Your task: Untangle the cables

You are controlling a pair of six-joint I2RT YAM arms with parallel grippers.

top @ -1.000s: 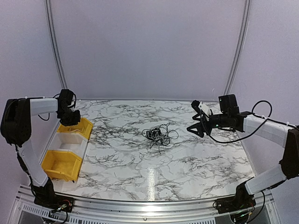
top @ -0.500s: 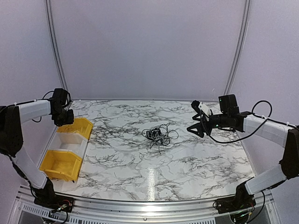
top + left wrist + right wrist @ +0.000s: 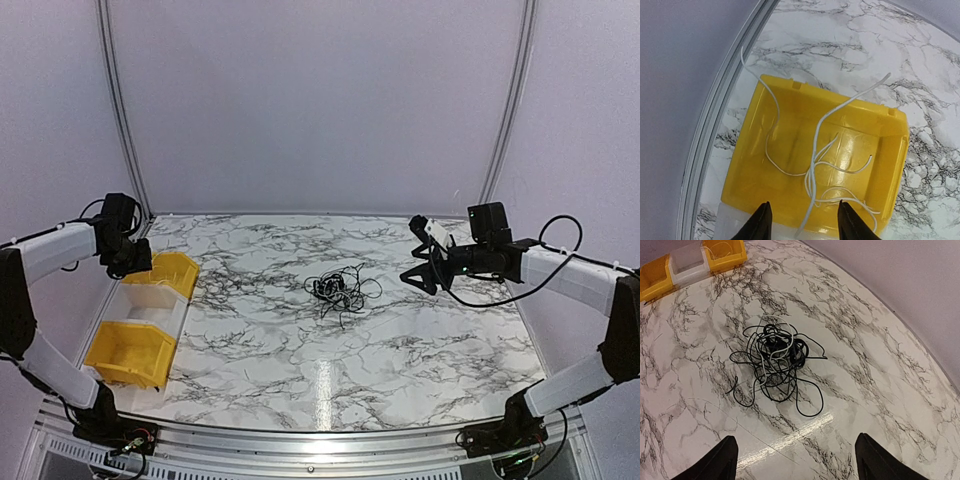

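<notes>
Two claws: we see the left claw [image 3: 802,224] and right claw [image 3: 795,460] both spread, gripping nothing.
Cables [image 3: 774,360]: one roundish black bunch mid-tabletop [image 3: 880,365], no clear long axis, straight ahead of the right claw.
Nearer arm: right, we judge.
Left side: that claw hangs over a yellow bin [image 3: 890,165] of white wire [image 3: 815,145], well apart from the bunch.
</notes>
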